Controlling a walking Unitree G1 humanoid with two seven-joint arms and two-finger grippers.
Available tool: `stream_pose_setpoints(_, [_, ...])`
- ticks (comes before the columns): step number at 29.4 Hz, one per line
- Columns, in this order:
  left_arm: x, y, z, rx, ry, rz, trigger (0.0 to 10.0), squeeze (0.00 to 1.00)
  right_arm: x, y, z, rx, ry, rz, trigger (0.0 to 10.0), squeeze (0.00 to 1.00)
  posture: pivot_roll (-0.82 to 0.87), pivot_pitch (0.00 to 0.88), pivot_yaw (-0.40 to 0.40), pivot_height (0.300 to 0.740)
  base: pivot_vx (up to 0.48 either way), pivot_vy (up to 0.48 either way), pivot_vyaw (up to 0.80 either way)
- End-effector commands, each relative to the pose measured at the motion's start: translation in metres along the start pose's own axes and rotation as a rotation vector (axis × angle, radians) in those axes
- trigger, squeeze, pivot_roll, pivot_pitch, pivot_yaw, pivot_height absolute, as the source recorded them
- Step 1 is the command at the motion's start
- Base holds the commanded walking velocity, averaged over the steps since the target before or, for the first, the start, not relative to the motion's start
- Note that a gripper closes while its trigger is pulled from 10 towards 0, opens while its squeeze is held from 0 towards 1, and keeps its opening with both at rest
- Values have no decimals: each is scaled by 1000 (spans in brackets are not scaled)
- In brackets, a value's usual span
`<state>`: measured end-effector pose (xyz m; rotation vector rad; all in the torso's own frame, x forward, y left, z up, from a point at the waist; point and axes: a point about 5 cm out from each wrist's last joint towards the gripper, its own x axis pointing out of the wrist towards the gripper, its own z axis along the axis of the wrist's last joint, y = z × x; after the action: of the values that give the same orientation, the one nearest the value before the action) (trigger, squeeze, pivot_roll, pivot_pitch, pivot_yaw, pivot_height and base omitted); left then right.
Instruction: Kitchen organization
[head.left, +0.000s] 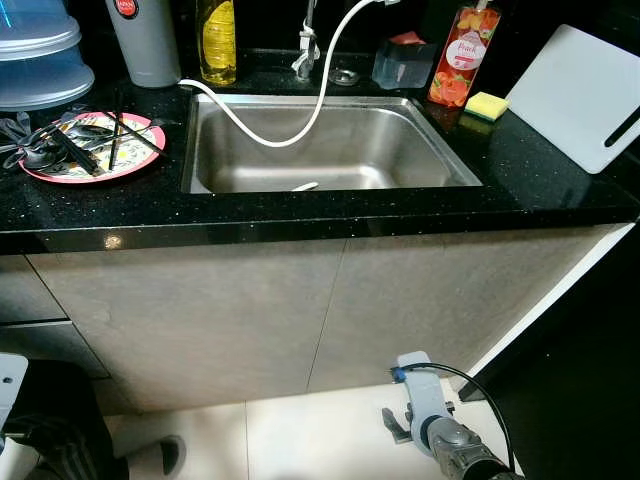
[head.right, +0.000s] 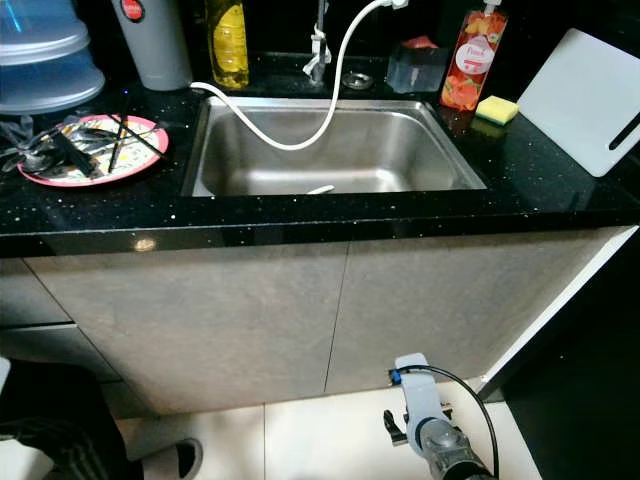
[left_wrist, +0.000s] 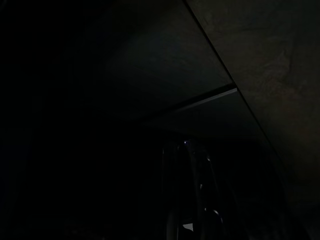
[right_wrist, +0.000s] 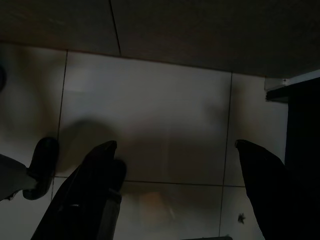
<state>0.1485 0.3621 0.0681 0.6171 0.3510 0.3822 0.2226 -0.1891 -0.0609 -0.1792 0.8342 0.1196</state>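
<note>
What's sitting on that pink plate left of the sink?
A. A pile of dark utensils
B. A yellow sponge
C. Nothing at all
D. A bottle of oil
A: the pink plate left of the sink holds a heap of dark utensils.

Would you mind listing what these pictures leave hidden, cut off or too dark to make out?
- Left gripper: the left wrist view is nearly black; open or shut cannot be told.
- Tap: its top is cut off by the upper edge of the eye views.
- Utensils on the pink plate: a dark tangle, too small to sort.
- Small white item in the sink: too small to identify.
- Soap bottle label: text too small to read.
</note>
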Motion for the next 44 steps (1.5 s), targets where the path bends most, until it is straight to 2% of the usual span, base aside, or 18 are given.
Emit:
stream_pose_setpoints(1, [0,5,-3,8,16,4,10000,0,0,0,-2,3,13,5,10000,0,289,0,-54,740,0,0,0])
stream_pose_setpoints(12, [4,10,-7,-1,69,60,10000,0,0,1,-3,7,15,3,10000,0,286,0,-48,740,0,0,0])
stream_pose_setpoints(41, [8,5,-2,18,47,24,10000,0,0,1,-3,4,18,6,10000,0,288,0,-53,740,0,0,0])
stream_pose_setpoints(44, [8,10,-4,-8,64,69,10000,0,0,2,-4,3,19,6,10000,0,292,0,-54,740,0,0,0])
